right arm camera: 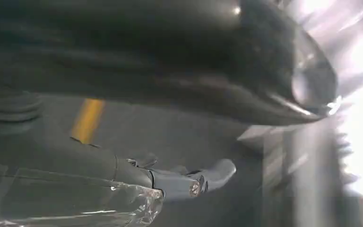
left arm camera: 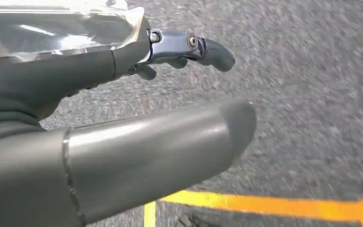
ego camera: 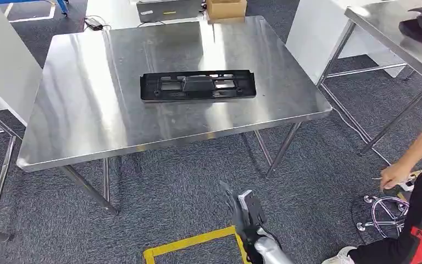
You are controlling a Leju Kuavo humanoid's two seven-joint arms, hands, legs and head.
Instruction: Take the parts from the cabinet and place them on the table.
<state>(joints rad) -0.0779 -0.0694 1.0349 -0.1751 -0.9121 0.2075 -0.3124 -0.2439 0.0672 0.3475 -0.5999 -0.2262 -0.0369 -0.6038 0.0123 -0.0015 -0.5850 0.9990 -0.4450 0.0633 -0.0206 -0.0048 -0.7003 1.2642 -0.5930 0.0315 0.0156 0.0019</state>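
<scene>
- The right hand [ego camera: 245, 212] hangs low over grey carpet [ego camera: 176, 192], fingers spread and holding nothing; its wrist view is dark and glare-washed.
- The left hand [left arm camera: 123, 118], seen close up, is likewise spread and empty above yellow floor tape [left arm camera: 274, 204].
- A black plastic part [ego camera: 198, 86] lies flat mid-table on the steel table [ego camera: 88, 121], well clear of every edge.
- A person [ego camera: 417, 220] is cut off at right.

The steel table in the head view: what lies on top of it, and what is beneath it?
On the steel table lies one black plastic part. Beneath it show metal legs and grey carpet; its top hides the floor farther back.
</scene>
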